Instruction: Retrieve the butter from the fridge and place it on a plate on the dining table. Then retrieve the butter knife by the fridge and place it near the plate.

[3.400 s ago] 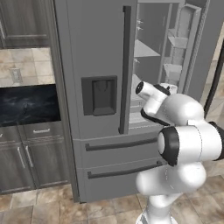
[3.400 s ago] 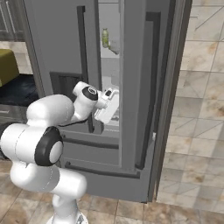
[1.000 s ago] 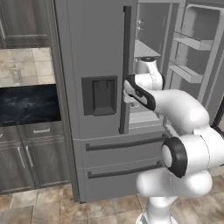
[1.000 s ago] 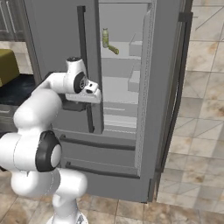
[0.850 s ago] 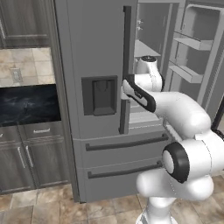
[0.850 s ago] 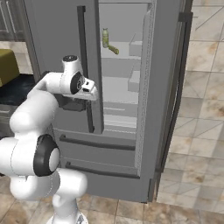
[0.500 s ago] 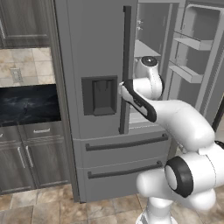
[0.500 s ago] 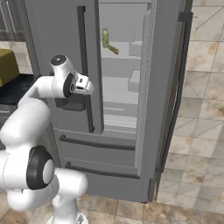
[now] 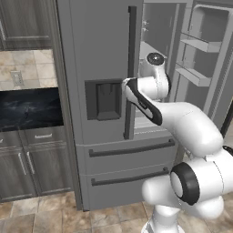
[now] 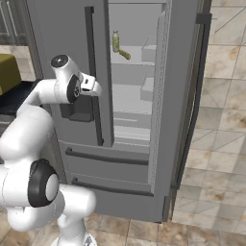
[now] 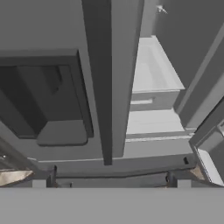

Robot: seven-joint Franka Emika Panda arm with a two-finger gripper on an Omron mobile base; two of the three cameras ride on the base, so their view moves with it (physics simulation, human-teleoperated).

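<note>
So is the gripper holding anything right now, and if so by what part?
Nothing is held. The gripper is open and empty, in front of the fridge by its closed door's handle, touching nothing. The butter lies on a shelf inside.

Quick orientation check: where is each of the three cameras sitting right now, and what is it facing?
Left base view: behind-left of the arm, facing the fridge, its right door open; arm at lower right.
Right base view: behind-right, facing the open compartment with the butter; arm at lower left.
Hand view: on the hand, facing the door handle.
Both base views share the fridge and the arm.

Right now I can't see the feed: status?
Pincer open, empty, at closed door's handle. Butter on upper fridge shelf. Right door open.
</note>
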